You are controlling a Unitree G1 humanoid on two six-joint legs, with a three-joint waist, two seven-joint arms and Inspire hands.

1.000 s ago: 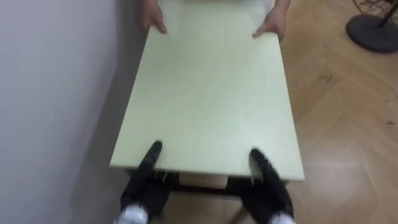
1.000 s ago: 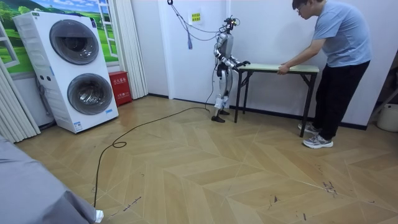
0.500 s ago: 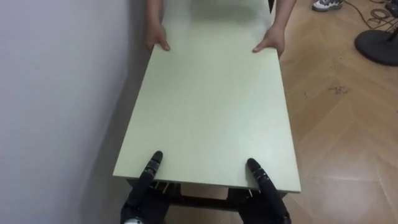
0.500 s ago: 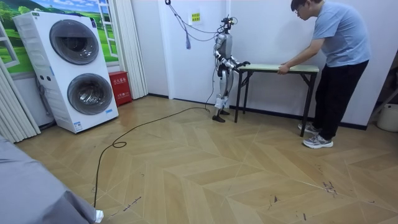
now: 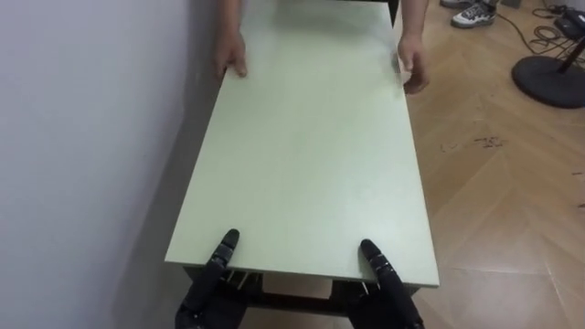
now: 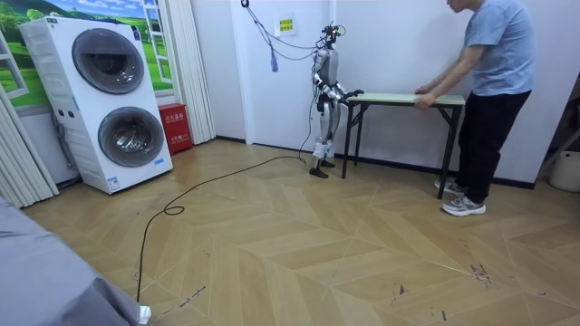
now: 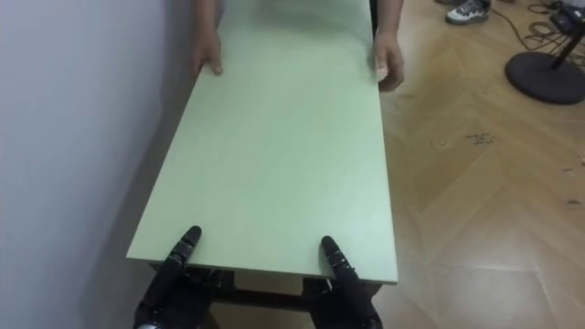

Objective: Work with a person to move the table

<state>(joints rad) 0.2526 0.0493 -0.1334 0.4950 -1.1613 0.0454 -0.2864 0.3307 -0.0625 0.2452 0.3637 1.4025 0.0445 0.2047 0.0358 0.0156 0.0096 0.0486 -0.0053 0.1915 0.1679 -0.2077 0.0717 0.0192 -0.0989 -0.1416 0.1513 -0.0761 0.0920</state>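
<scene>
While the table (image 5: 311, 155) stands lengthwise against the white wall (image 5: 82, 137) on the left of the eye frames, you have the robot at its near short end and a person (image 6: 494, 81) at the far one. That splits the load end to end.

Your left hand (image 5: 219, 258) comes up at the lower left and your right hand (image 5: 377, 267) at the lower right, set wide apart near the two near corners. I judge that spacing is meant to keep the top from twisting. A dark tip of each hand lies on the pale green top. The rest sits below the near edge, and both hands are clamped on the edge.

At the upper edge of the frame, the person's wall-side hand (image 5: 233, 59) rests on the long edge, well short of the far corner. Their floor-side hand (image 5: 413, 68) is coming off the long edge, well short of the other corner, on the side where the wooden floor (image 5: 494, 201) leaves room to swing out.

From the room view you get what the eye views lack. It shows the dark legs (image 6: 446, 149), which appear to reach the floor, so I judge the lift is over and the table has been set down. It also shows the robot upright at the frame-left end and the person leaning in from the right. A stacked washer and dryer (image 6: 118, 100) stands well apart at far left.
</scene>
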